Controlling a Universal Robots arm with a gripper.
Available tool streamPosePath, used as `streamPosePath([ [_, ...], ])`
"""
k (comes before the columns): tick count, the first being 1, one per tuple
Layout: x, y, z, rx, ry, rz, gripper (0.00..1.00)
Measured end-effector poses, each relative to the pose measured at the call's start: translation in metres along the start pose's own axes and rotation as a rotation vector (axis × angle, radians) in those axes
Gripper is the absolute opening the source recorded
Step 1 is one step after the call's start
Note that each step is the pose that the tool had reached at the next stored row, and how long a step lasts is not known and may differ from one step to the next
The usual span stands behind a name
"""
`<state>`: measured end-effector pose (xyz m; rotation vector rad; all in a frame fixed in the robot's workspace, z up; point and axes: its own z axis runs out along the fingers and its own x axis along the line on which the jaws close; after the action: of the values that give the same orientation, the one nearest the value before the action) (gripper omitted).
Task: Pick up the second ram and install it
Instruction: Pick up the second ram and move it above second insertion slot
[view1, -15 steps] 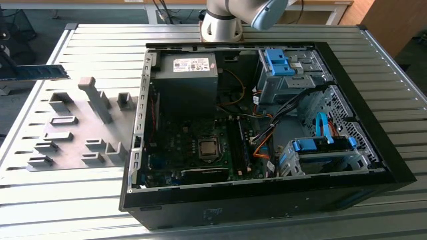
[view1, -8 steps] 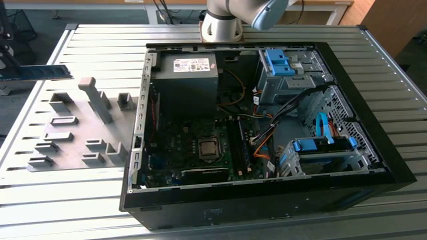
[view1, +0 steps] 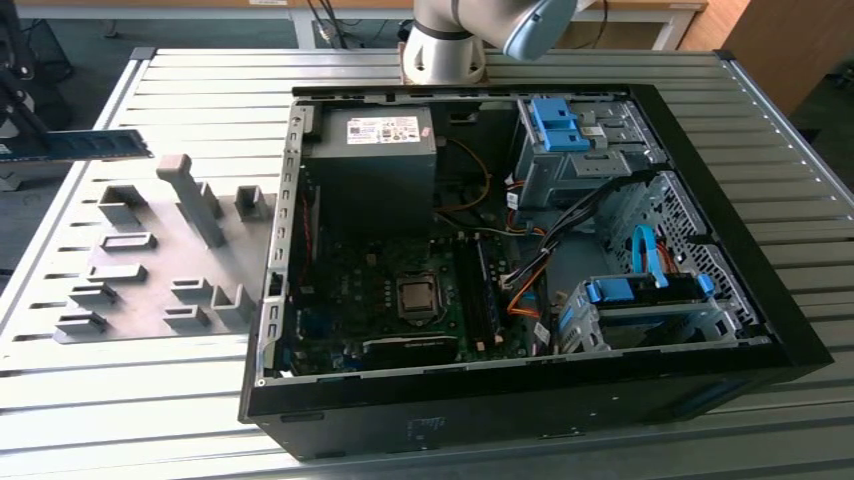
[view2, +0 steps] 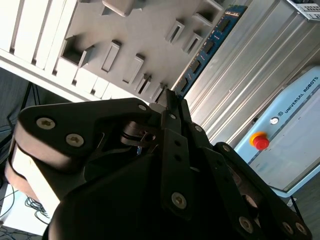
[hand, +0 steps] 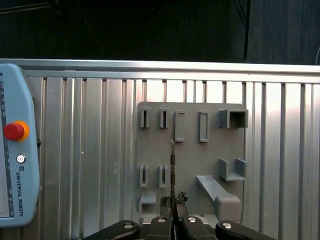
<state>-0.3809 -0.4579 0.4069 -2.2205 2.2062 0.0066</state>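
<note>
Pincer (view2: 174, 102): clamped on the second ram (view2: 207, 50), as I see in both wrist views. Ram: lifted clear of grey fixture plate (hand: 190, 155), at nine o'clock of open computer case (view1: 534, 410) in the exterior view. Pick-up done, I judge; seating in case outstanding.

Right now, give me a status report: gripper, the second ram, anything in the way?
Gripper shut on second ram. Ram held over grey fixture plate. Open computer case off to the exterior view's right.
</note>
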Motion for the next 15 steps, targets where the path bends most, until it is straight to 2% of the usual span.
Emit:
streamPosePath([
  [15,0.0000,-0.0117,0.0001,0.0000,0.0003,0.000,0.14],
])
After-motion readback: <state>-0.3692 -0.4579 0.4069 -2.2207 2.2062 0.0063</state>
